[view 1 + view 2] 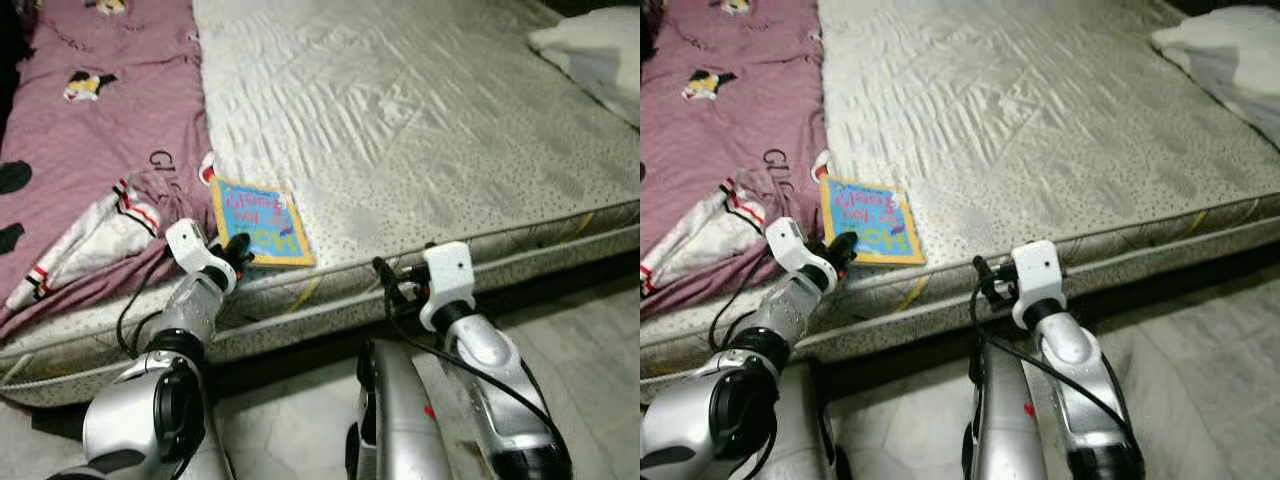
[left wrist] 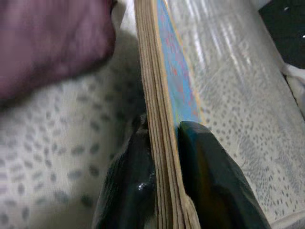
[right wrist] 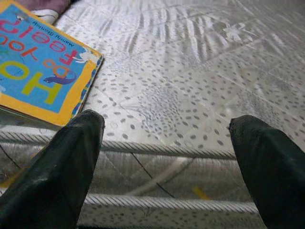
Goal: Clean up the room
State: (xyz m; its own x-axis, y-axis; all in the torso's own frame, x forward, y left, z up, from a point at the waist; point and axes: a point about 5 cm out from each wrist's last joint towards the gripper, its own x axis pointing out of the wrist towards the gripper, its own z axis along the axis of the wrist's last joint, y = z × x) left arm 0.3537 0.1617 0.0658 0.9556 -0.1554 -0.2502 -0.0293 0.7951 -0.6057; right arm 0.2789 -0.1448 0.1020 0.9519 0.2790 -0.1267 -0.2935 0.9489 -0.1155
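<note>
Nearest the head camera are the robot's two silver arms, rising from about six o'clock toward the edge of a bare mattress (image 1: 430, 130) that lies low on a pale tiled floor (image 1: 590, 350). The left gripper (image 1: 236, 250) reaches to roughly ten o'clock and meets the near edge of a children's board book (image 1: 258, 222) — blue cover, yellow border, coloured lettering. The left wrist view shows its two black fingers (image 2: 209, 176) closed on the book's thick stacked pages, one finger on the blue cover and the other on the underside, so the jaws hold the book by its near edge. The book is held tilted, its near edge raised off the mattress, close to the front edge, at about eleven o'clock from the robot, with its far left corner just beside a rumpled maroon blanket (image 1: 90, 130).

The right gripper (image 1: 392, 281) hovers at about twelve o'clock, level with the mattress's piped side seam. In the right wrist view its fingers (image 3: 62, 167) stand wide apart with nothing between them, aimed at the speckled mattress top; the book sits off beside one finger, apart from it.

The blanket covers the mattress from nine to eleven o'clock — printed with small cartoon figures and letters — and a white garment with red and dark striped trim (image 1: 95, 235) lies bunched on it near the front edge. A white pillow (image 1: 595, 50) rests at the far corner, about two o'clock.
</note>
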